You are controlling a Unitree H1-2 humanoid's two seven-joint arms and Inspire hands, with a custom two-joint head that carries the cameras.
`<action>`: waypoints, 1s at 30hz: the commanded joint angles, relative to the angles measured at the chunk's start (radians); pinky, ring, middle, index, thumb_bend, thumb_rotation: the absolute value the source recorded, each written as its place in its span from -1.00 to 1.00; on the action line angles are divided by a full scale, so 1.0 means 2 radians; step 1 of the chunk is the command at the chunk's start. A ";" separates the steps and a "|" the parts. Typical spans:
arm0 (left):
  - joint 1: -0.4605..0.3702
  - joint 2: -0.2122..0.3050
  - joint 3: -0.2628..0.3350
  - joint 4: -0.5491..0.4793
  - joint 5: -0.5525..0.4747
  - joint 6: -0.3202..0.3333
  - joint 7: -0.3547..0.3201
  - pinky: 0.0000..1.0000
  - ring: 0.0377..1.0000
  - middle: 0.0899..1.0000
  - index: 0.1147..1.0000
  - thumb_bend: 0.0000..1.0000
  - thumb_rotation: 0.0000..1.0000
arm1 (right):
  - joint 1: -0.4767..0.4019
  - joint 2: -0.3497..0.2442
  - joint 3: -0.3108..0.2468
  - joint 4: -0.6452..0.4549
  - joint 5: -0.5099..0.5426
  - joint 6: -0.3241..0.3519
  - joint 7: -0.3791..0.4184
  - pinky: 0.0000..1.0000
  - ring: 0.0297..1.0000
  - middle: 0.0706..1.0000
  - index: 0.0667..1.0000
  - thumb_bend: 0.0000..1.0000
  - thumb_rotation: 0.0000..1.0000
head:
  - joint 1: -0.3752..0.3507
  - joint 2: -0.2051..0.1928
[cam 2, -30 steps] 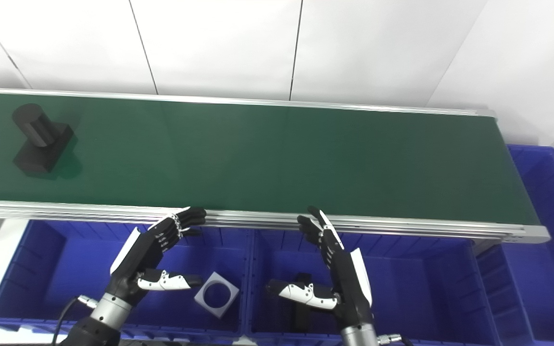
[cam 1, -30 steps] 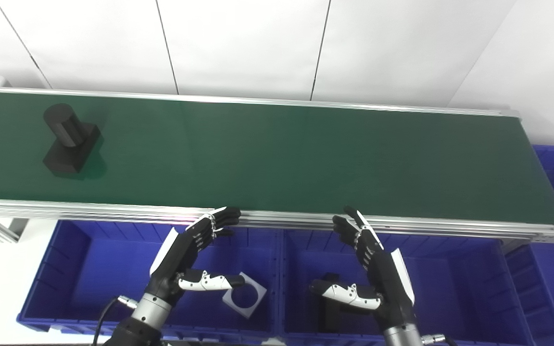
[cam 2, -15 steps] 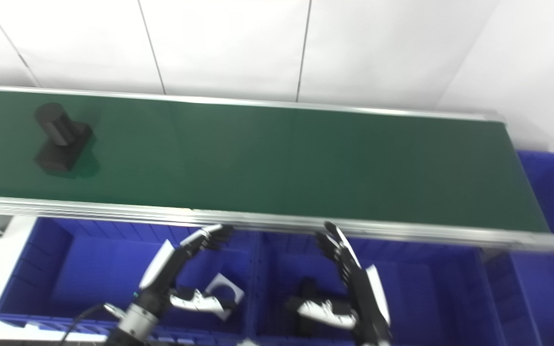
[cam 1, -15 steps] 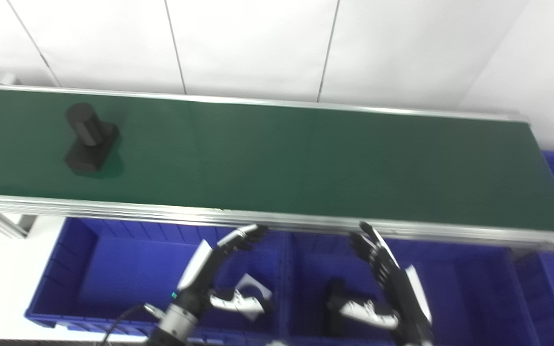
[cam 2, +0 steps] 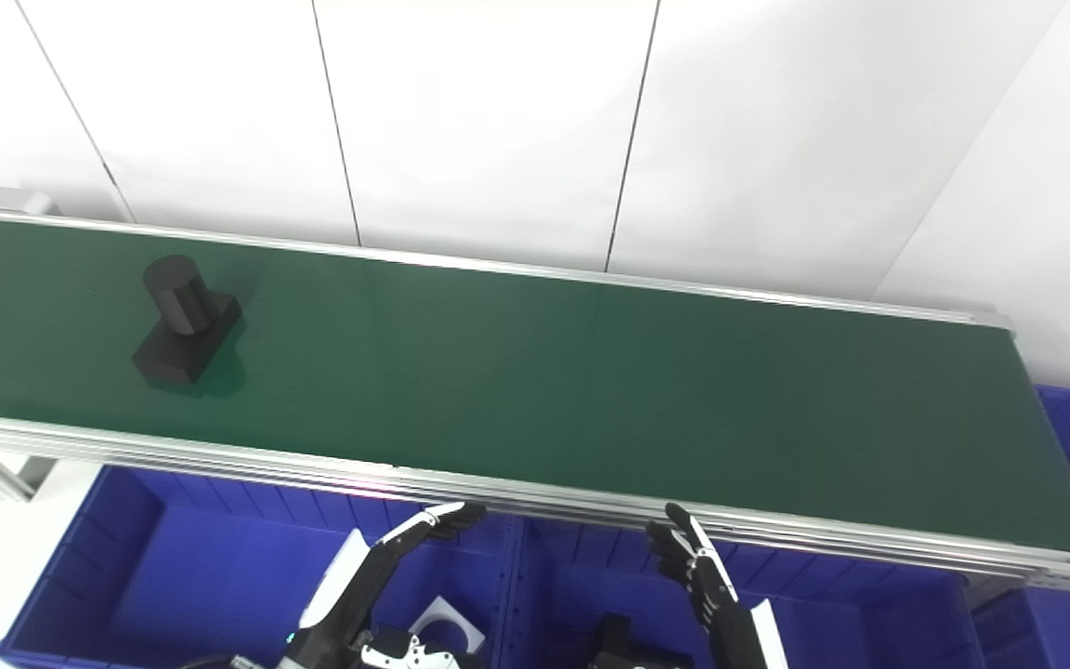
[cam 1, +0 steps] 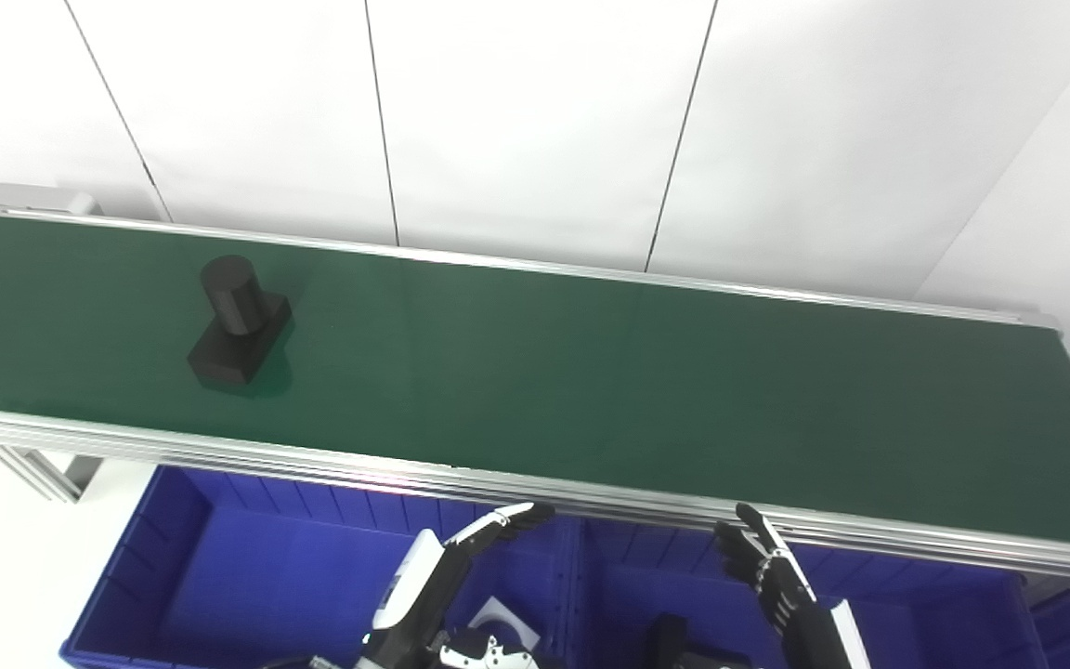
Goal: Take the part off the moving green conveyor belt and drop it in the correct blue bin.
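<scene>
Matte black part [cam 1: 236, 325]: an oblong block base with a short round cylinder standing up from it, leaning toward the far-left corner in this view. Resting on the green conveyor belt [cam 1: 591, 372], toward its left end, roughly midway between the far rail and the near rail, casting a faint shadow on the belt to its right.

Well apart from both hands, which sit low at the picture's bottom edge, beyond the belt's near rail. Left hand [cam 1: 447, 595] open, fingers extended and apart, tips pointing up toward the near rail, holding nothing. Right hand [cam 1: 781, 585] likewise open, fingers spread upward, empty. Part far to the left of both, up on the belt, closer to the left hand than to the right.

Below the hands, 2 blue bins: left blue bin [cam 1: 219, 576] holding a white square piece with a round hole [cam 2: 447, 634]; right blue bin [cam 1: 916, 604] holding a dark piece [cam 2: 614, 641], mostly cut off.
</scene>
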 commanded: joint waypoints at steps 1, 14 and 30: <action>-0.015 0.004 -0.006 -0.002 0.004 -0.018 0.022 0.48 0.55 0.57 0.55 0.79 -0.43 | -0.007 -0.003 -0.003 -0.014 0.007 -0.026 0.004 0.68 0.71 0.70 0.86 0.71 -0.35 | 0.000 -0.002; -0.024 -0.006 -0.005 0.017 -0.045 -0.018 0.033 0.33 0.48 0.56 0.52 0.83 -0.46 | -0.035 -0.006 -0.011 -0.054 0.002 0.005 0.008 0.70 0.72 0.69 0.88 0.72 -0.41 | 0.007 -0.022; -0.034 0.002 -0.036 0.019 -0.016 -0.018 0.087 0.32 0.43 0.50 0.52 0.87 -0.49 | -0.120 -0.016 -0.015 -0.097 -0.028 0.058 0.022 0.61 0.65 0.65 0.83 0.75 -0.20 | 0.011 -0.031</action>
